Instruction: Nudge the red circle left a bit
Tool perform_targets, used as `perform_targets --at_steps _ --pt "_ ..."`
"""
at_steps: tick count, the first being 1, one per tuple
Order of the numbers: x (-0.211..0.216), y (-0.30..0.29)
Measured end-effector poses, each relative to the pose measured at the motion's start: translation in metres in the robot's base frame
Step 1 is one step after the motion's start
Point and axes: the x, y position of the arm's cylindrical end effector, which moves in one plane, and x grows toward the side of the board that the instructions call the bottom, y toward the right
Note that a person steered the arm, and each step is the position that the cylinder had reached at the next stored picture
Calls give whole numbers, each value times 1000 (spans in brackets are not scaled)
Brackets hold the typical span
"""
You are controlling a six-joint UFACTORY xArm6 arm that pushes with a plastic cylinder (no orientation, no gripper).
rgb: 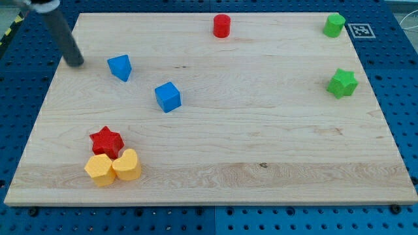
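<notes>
The red circle [221,25], a short red cylinder, stands near the board's top edge, a little right of centre. My tip [76,62] rests on the board at the upper left, far to the left of the red circle. The rod slants up to the view's top left. Closest to the tip is a blue triangular block [120,67], a short gap to its right.
A blue cube [168,96] lies left of centre. A red star [106,140], a yellow hexagon [99,170] and a yellow heart [127,164] cluster at the lower left. A green block [334,25] and a green star [342,83] sit at the right. The wooden board [261,150] lies on a blue pegboard.
</notes>
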Motion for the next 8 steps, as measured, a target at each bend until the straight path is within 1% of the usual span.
perform_targets --at_steps 1,2,3,4,6,7,8 --pt "-82 38" --pt "-128 83" --pt "-128 103" --pt "-127 151" --pt "-126 250" --pt "-126 325" --pt "-82 336"
